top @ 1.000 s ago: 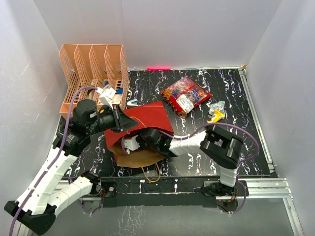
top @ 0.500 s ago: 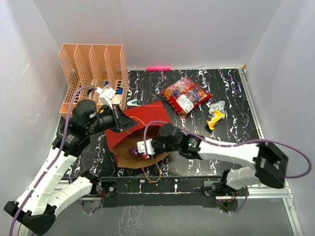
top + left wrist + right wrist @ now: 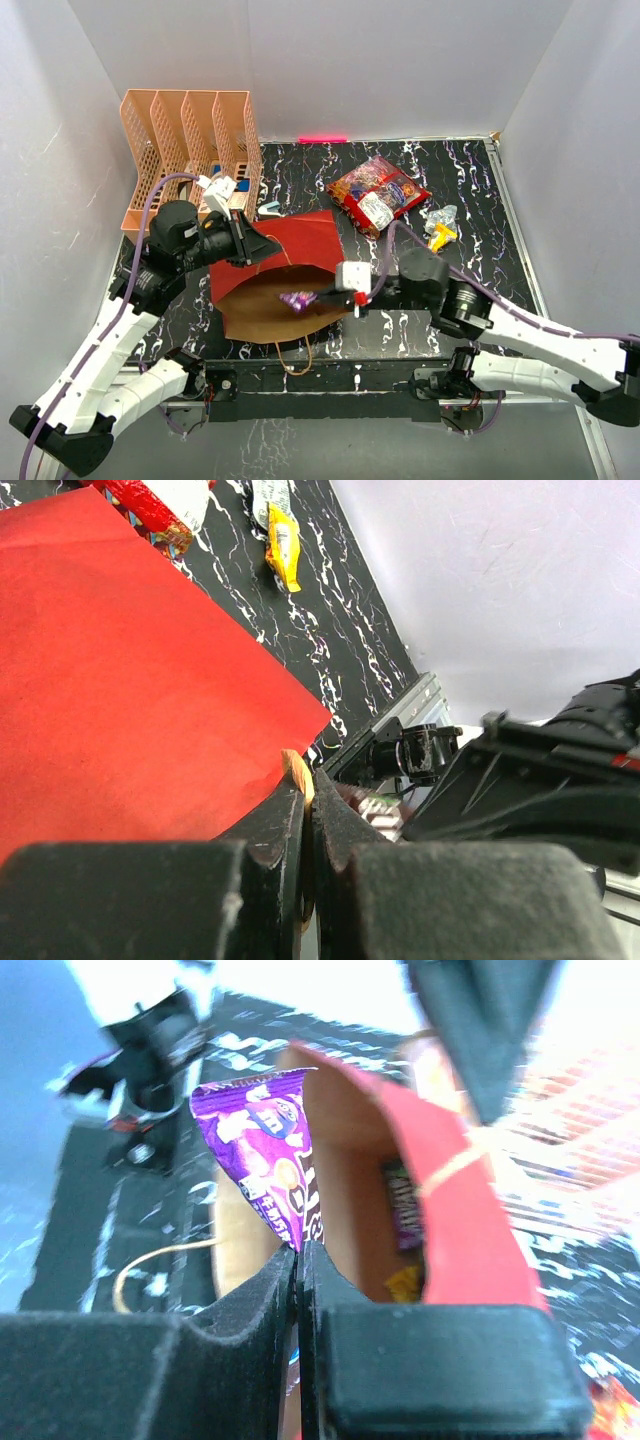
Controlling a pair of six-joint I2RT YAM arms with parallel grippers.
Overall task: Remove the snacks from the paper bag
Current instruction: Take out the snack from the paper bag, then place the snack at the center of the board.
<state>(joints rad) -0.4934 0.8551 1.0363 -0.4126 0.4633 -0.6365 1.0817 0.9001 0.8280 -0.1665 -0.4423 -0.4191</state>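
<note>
1. Clearly, right gripper (image 3: pixel 298 1252) is pinched firmly on a purple packet (image 3: pixel 262 1170), held at the paper bag (image 3: pixel 305 238) mouth.
2. Left gripper (image 3: pixel 308 785) is clamped tight on what seems the bag's cord handle.
3. More packets (image 3: pixel 404 1205) lie inside.

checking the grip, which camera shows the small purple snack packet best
Right wrist view: the small purple wrapped packet shows large, its lower corner pinched in the right claw. Top external shows only a purple speck over the red paper bag; left wrist misses it.
</note>
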